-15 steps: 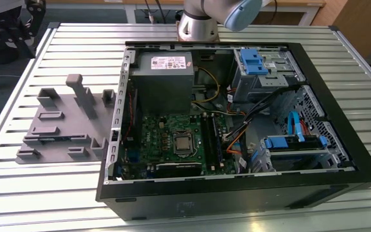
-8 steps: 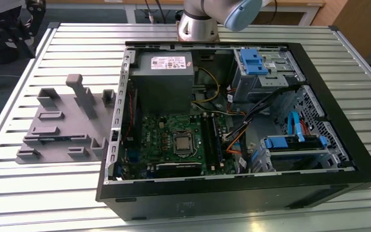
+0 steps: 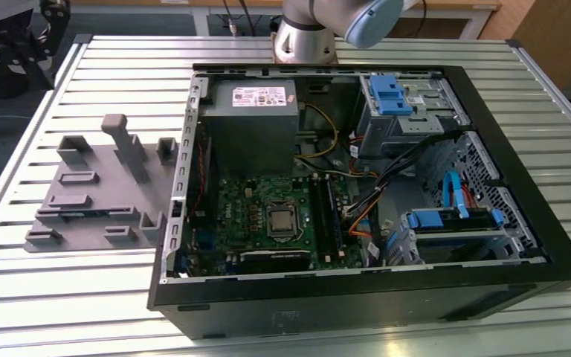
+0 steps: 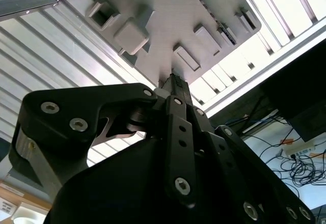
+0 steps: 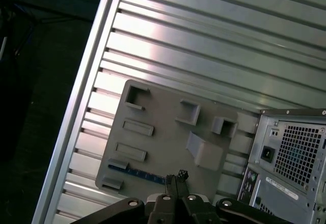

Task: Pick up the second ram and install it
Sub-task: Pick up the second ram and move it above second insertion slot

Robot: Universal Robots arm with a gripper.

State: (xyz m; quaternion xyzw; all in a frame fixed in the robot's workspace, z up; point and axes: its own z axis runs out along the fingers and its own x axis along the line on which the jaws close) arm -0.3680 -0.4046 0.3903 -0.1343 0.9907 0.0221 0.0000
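Note:
The second ram [image 5: 137,174] lies on its edge in a slot of the grey fixture block [image 5: 168,132], showing as a thin blue and dark strip. In the first wrist view my gripper [image 5: 176,177] hangs well above the block, its fingertips pressed together with nothing between them, just beside one end of the ram. The second wrist view shows the same shut gripper [image 4: 175,80] over the fixture block [image 4: 163,10]. In the exterior view the fixture block [image 3: 87,195] sits at the left of the open computer case [image 3: 365,297], whose green motherboard [image 3: 256,201] faces up.
A slatted metal table [image 3: 68,297] carries everything. Its edge [image 5: 76,107] runs close to the fixture, with a dark floor beyond. The case's rear panel [image 5: 290,152] stands beside the fixture. The arm's base [image 3: 303,41] is behind the case. Cables [image 4: 300,158] lie on the floor.

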